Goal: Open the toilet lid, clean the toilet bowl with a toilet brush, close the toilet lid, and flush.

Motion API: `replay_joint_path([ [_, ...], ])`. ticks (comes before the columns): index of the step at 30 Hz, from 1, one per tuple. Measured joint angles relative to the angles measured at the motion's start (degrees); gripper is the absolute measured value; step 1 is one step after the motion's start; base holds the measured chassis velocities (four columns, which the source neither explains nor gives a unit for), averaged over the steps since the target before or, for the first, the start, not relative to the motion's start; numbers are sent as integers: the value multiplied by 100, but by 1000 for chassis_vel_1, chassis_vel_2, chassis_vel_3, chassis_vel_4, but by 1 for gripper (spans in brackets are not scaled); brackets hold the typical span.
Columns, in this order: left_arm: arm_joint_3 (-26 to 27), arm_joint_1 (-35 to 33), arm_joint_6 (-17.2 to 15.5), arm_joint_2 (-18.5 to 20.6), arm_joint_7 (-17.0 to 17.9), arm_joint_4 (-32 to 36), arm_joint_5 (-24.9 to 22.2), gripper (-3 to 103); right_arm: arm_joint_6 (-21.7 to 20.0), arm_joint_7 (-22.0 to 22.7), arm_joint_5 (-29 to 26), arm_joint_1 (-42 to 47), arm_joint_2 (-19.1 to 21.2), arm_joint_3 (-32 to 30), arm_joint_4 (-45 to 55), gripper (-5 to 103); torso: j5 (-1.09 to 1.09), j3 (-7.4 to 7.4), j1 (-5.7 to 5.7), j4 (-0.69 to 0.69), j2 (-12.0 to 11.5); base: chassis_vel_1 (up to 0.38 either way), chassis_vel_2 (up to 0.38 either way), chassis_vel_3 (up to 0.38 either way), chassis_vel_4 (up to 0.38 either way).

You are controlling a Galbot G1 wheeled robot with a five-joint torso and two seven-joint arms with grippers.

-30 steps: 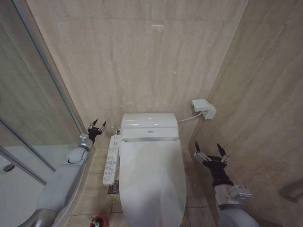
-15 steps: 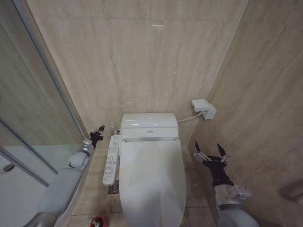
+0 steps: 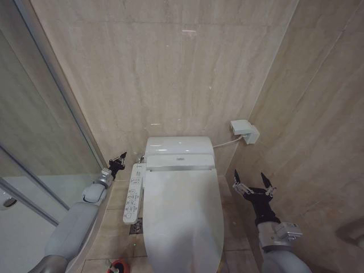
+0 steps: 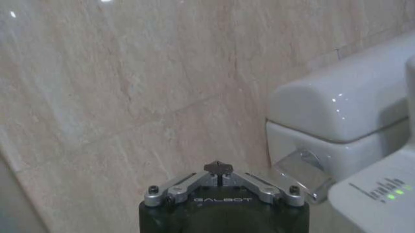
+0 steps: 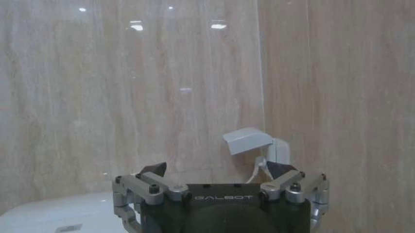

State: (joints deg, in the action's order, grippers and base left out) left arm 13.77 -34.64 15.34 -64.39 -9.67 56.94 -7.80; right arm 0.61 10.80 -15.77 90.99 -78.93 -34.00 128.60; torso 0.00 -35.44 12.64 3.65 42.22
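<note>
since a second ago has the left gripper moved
Yes. The left gripper has dropped lower and edged toward the control panel beside the toilet, and its fingers have closed. The right gripper stays put.
</note>
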Motion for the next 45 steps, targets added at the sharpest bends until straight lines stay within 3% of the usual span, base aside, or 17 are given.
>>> replay_joint_path([
  [11,-91,21,42,2,0,-6,5,0,0,0,0,0,0,0,0,100,0,0,1,1,0,-32,24,39,-23],
  [15,-154,-82,124,51,-5,102,135,0,0,0,0,0,0,0,0,100,0,0,0,1,0,0,0,0,0],
  [19,-125,-224,398,111,-49,99,585,0,0,0,0,0,0,0,0,100,-1,0,0,1,0,0,0,0,0],
  [33,58,-251,647,136,-166,75,1109,0,0,0,0,0,0,0,0,100,0,0,0,1,0,0,0,0,0],
  [45,73,-362,818,133,-243,303,1242,0,0,0,0,0,0,0,0,100,0,0,0,1,0,0,0,0,0],
])
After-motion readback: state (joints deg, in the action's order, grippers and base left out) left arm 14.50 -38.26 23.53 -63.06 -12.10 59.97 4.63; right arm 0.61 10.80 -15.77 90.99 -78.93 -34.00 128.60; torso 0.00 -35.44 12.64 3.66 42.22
